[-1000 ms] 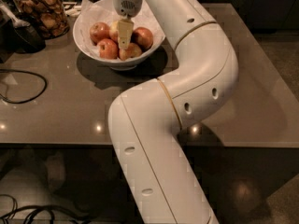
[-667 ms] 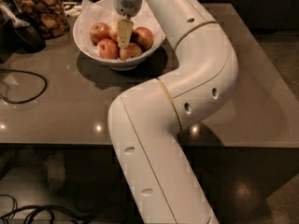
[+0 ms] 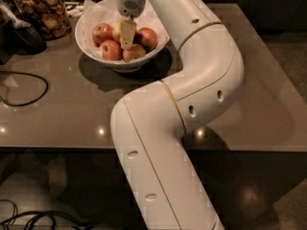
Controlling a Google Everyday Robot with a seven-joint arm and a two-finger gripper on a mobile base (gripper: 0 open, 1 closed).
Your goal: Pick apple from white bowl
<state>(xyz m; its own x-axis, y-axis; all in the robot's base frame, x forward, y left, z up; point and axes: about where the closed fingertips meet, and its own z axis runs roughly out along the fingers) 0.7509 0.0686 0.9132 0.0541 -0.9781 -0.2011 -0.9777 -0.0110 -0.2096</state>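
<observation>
Only the fingers moved over the last second, closing: the gripper (image 3: 127,34) stayed parked down inside the bowl (image 3: 85,35), among the apples, at about the same height as before. It was shut, but I couldn't tell if it was clamped on anything. The apple (image 3: 147,37) sat in the bowl's right side, just beside the gripper and not lifted, and the fingers had only just closed. Room-wise, straight up from the bowl looked open. Left of the bowl stood a jar (image 3: 43,13), and near-left a cable (image 3: 46,86) lay on the desk (image 3: 249,80). Right of the bowl was bare desk, though the arm (image 3: 206,71) curved over it.
</observation>
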